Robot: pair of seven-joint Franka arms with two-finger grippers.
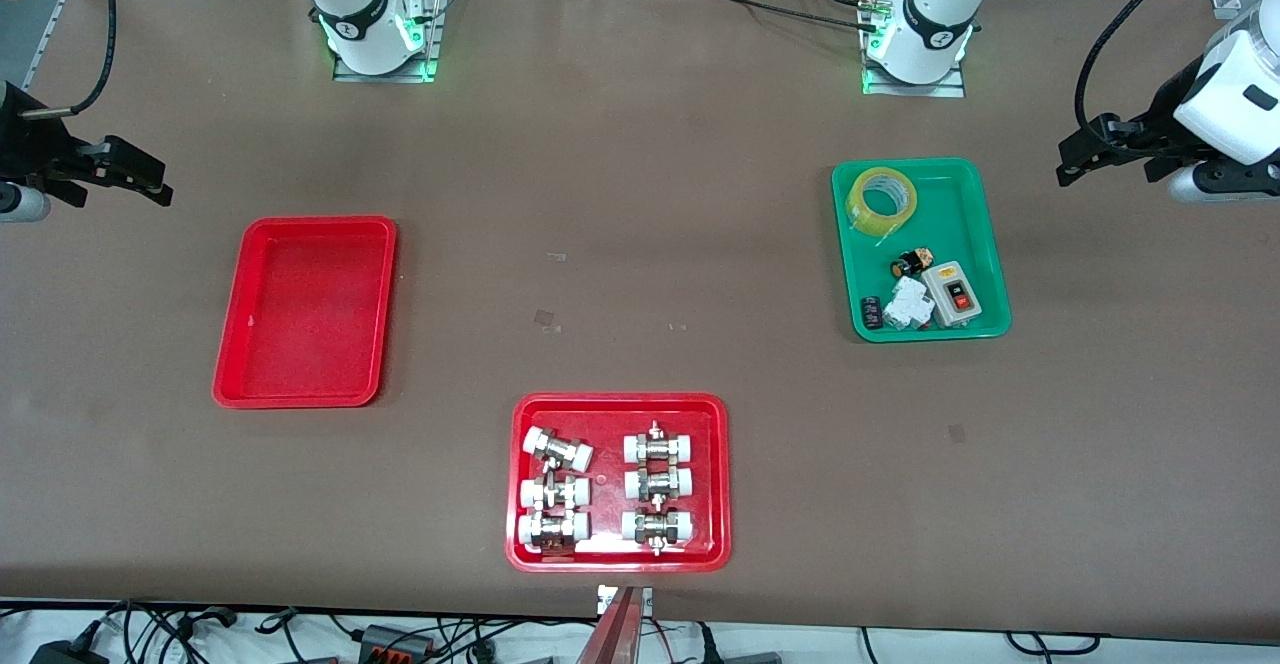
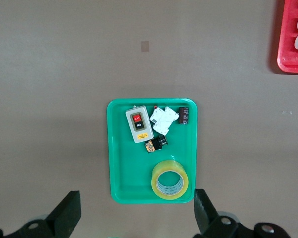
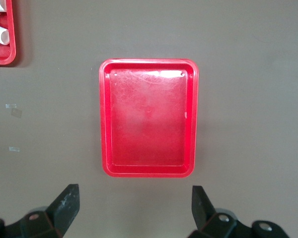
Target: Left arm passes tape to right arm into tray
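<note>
The yellow tape (image 1: 881, 201) lies flat in a green tray (image 1: 990, 244) toward the left arm's end of the table; it also shows in the left wrist view (image 2: 170, 180). The plain red tray (image 1: 305, 312) sits empty toward the right arm's end and sits in the middle of the right wrist view (image 3: 149, 117). My left gripper (image 1: 1075, 159) is open and empty, high over bare table beside the green tray (image 2: 119, 148); it also shows in the left wrist view (image 2: 135, 215). My right gripper (image 1: 155, 182) is open and empty, over bare table beside the red tray; it also shows in the right wrist view (image 3: 134, 208).
The green tray also holds a grey switch box (image 1: 955, 294), a white part (image 1: 908, 304) and small black parts (image 1: 910, 264). A second red tray (image 1: 620, 399) with several white-capped metal fittings sits near the front camera, midway between the arms.
</note>
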